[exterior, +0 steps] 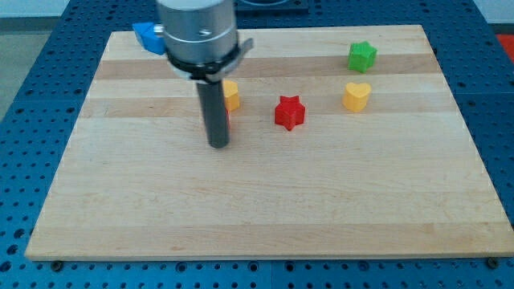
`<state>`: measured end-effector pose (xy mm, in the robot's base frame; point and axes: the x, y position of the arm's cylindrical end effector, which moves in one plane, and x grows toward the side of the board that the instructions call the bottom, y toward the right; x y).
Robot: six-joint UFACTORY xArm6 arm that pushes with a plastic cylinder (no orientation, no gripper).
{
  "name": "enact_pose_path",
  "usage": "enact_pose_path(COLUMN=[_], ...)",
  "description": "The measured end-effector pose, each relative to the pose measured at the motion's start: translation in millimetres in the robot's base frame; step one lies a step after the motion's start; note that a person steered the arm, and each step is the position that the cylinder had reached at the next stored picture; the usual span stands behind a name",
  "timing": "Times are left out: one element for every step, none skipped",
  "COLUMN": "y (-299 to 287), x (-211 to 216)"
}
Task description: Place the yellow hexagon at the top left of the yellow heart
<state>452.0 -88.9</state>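
The yellow hexagon point(231, 95) sits on the wooden board point(265, 201), left of centre near the view's top, partly hidden by the rod. The yellow heart point(356, 95) lies well to its right. My tip point(218, 145) rests on the board just below and slightly left of the hexagon. A sliver of another red block point(227, 119) shows behind the rod, under the hexagon; its shape is hidden.
A red star point(290, 112) lies between the hexagon and the heart. A green star point(362, 56) sits above the heart. A blue block point(149, 37) lies at the board's top left edge, partly hidden by the arm.
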Motion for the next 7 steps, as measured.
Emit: enact_pose_path(y=[-40, -93, -63, 31, 69, 118, 153], x=[-34, -47, -75, -87, -70, -68, -72])
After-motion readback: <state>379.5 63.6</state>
